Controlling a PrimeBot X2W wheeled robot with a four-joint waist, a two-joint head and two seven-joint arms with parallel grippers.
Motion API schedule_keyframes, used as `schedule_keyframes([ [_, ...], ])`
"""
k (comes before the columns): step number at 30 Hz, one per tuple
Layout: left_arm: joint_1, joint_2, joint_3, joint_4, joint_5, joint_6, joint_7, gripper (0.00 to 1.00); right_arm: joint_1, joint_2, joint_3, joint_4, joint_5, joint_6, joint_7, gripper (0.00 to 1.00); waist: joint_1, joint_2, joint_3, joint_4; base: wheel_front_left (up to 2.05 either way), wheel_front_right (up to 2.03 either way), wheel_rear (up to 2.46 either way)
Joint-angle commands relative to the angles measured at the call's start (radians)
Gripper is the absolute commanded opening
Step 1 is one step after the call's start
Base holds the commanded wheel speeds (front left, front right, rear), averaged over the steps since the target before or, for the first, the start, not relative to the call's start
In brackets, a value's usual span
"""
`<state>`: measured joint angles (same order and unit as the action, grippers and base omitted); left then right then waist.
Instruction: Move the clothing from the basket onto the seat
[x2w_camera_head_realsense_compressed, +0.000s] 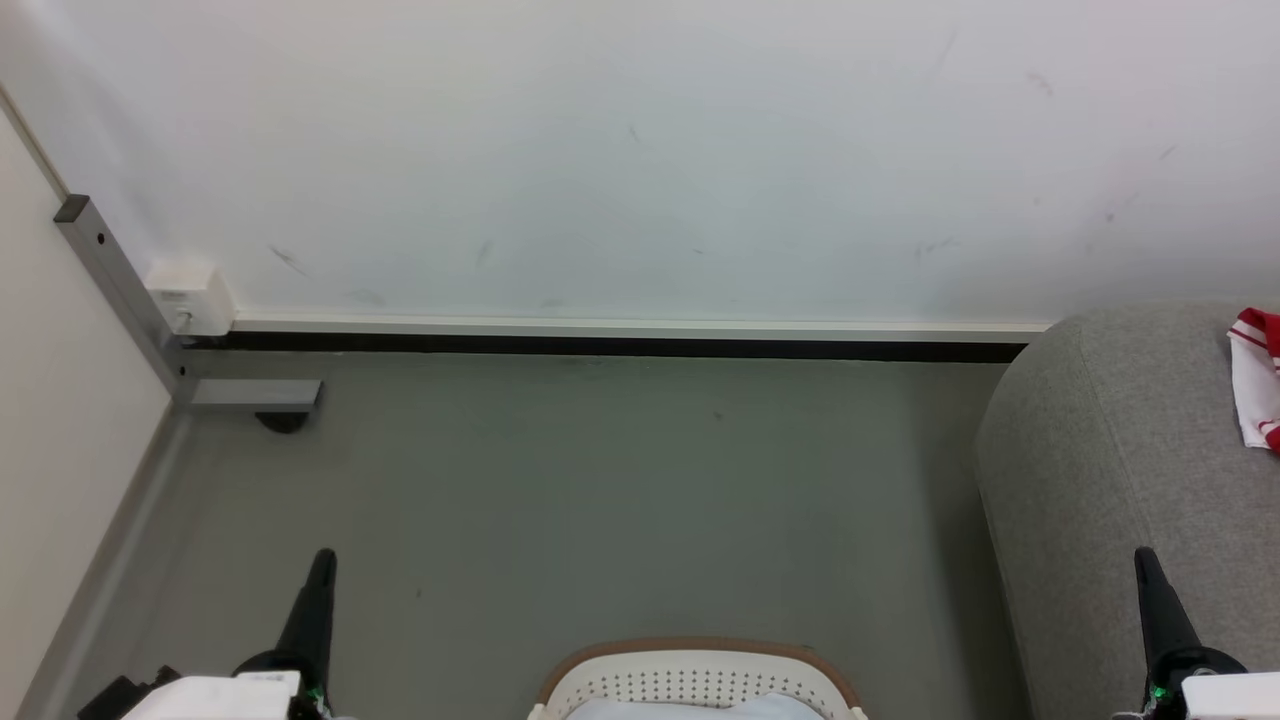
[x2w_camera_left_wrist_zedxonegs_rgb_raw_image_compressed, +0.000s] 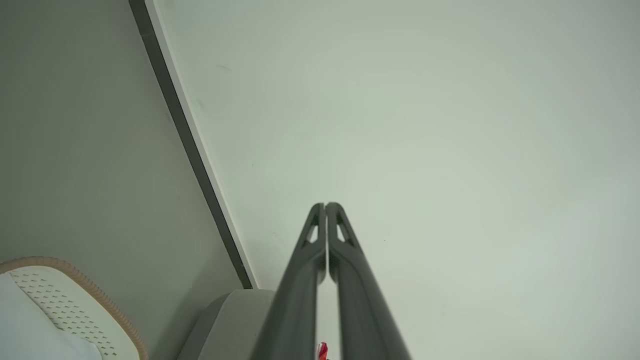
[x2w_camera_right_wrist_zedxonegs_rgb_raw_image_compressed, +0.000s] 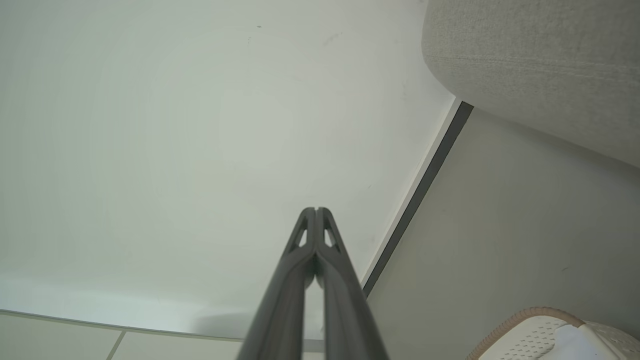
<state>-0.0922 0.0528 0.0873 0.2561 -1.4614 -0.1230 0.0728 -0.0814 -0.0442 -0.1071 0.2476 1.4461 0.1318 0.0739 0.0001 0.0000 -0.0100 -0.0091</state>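
From the head view, the left gripper (x2w_camera_head_realsense_compressed: 322, 562) rises at the lower left and the right gripper (x2w_camera_head_realsense_compressed: 1143, 560) at the lower right. Each shows as a single dark spike, its fingers pressed together on nothing. Between them, at the bottom edge, is the far end of the basket (x2w_camera_head_realsense_compressed: 700, 646) with a pale cloth (x2w_camera_head_realsense_compressed: 700, 708) inside it. The basket stands on the grey floor (x2w_camera_head_realsense_compressed: 600, 480), well apart from the white wall (x2w_camera_head_realsense_compressed: 640, 150) and its dark skirting (x2w_camera_head_realsense_compressed: 600, 346). The grey seat (x2w_camera_head_realsense_compressed: 1100, 450) fills the right side, and the red-and-white clothing (x2w_camera_head_realsense_compressed: 1258, 380) lies on top of it at the right edge, partly cut off by the frame. A metal frame (x2w_camera_head_realsense_compressed: 120, 290) leans in the left corner. In the left wrist view, the left gripper (x2w_camera_left_wrist_zedxonegs_rgb_raw_image_compressed: 325, 206) points at the wall, its fingers (x2w_camera_left_wrist_zedxonegs_rgb_raw_image_compressed: 295, 300) closed tip to tip and empty. The basket (x2w_camera_left_wrist_zedxonegs_rgb_raw_image_compressed: 85, 286) with the pale cloth (x2w_camera_left_wrist_zedxonegs_rgb_raw_image_compressed: 25, 330) sits at the lower left, a corner of the seat (x2w_camera_left_wrist_zedxonegs_rgb_raw_image_compressed: 225, 320) is beside it, and a red scrap of the clothing (x2w_camera_left_wrist_zedxonegs_rgb_raw_image_compressed: 322, 351) peeps through low between the fingers. In the right wrist view, the right gripper (x2w_camera_right_wrist_zedxonegs_rgb_raw_image_compressed: 315, 210) likewise has its fingers (x2w_camera_right_wrist_zedxonegs_rgb_raw_image_compressed: 350, 310) closed and empty. The seat (x2w_camera_right_wrist_zedxonegs_rgb_raw_image_compressed: 540, 65) is at the upper right and the basket (x2w_camera_right_wrist_zedxonegs_rgb_raw_image_compressed: 525, 334) at the lower right with the pale cloth (x2w_camera_right_wrist_zedxonegs_rgb_raw_image_compressed: 575, 345) inside.
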Motion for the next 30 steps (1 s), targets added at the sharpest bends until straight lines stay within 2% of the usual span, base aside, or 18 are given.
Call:
schedule_keyframes([
  [1, -0.011, 0.002, 0.006, -0.005, -0.023, -0.006, 0.008, 0.00, -0.019, -0.010, -0.005, -0.007, 0.026, -0.002, 0.007, 0.00, -0.0001, 0.0000, 0.001, 0.001, 0.00, 0.00, 0.00],
  [21, -0.022, -0.002, 0.030, -0.013, -0.159, -0.011, 0.045, 0.00, -0.034, -0.010, -0.010, -0.005, 0.171, -0.002, 0.043, 0.00, -0.0001, 0.0000, 0.013, 0.009, 0.00, 0.00, 0.00],
  [30, -0.021, -0.002, 0.030, -0.013, -0.157, -0.010, 0.046, 0.00, -0.034, -0.010, -0.009, -0.005, 0.167, -0.002, 0.044, 0.00, -0.0001, 0.0000, 0.013, 0.009, 0.00, 0.00, 0.00],
])
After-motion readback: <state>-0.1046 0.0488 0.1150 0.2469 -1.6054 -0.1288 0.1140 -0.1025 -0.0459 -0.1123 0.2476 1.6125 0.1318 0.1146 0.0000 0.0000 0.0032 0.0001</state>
